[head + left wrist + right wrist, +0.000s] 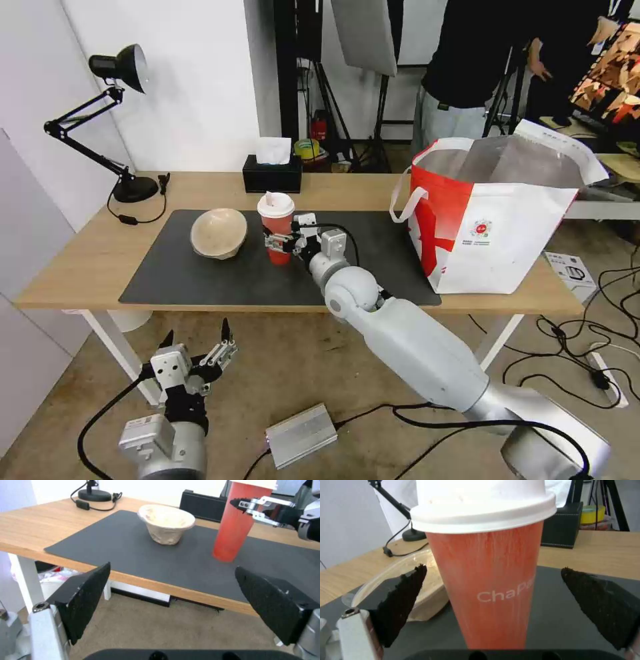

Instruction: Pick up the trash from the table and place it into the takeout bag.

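A tall red drink cup (pixel 277 227) with a white lid stands upright on the dark grey mat (pixel 200 280) of the table (pixel 80 260). My right gripper (pixel 273 241) is open, one finger on each side of the cup (pixel 490 580) and gaps between pads and cup wall. Just beside the cup, a beige bowl (pixel 218 232) rests on the mat, and the left wrist view shows it (pixel 166 523) too. The white-and-red takeout bag (pixel 493 227) stands open at the table's right end. My left gripper (pixel 197 330) hangs open and empty in front of the table's front edge.
A black tissue box (pixel 271 175) sits at the table's back edge behind the cup. A black desk lamp (pixel 123 120) stands at the back left. On the floor lie a silver box (pixel 301 435) and cables. A person stands behind the bag.
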Motion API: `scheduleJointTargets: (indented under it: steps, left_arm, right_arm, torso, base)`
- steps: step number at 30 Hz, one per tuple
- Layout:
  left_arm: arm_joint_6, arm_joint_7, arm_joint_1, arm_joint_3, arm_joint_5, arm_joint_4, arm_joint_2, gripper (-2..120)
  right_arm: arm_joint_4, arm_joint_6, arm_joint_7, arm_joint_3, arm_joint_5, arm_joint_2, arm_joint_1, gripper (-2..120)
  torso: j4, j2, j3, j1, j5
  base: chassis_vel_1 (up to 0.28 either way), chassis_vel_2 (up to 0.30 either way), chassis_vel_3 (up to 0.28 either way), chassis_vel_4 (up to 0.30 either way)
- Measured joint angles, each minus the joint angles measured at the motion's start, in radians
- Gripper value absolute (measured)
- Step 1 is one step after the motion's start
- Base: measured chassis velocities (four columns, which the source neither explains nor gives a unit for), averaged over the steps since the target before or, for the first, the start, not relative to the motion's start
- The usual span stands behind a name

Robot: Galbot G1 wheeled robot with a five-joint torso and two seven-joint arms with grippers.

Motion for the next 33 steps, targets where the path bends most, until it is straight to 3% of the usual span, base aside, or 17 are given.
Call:
scheduleJointTargets:
  steps: [29, 33]
  left_arm:
    - [0.000, 0.000, -0.004, 0.007, -0.008, 0.003, 0.016, 100]
    - [-0.001, 0.000, -0.002, 0.007, -0.008, 0.000, 0.017, 100]
  right_arm:
    - [-0.148, 0.031, -0.061, 0.035, -0.013, 0.109, 0.027, 100]
    - [-0.154, 0.034, -0.063, 0.038, -0.013, 0.114, 0.016, 92]
  torso:
    - [0.0001, 0.000, 0.000, 0.000, 0.0000]
    - [0.0000, 0.000, 0.000, 0.000, 0.0000]
  base:
    - [0.000, 0.000, 0.000, 0.000]
    - [0.000, 0.000, 0.000, 0.000]
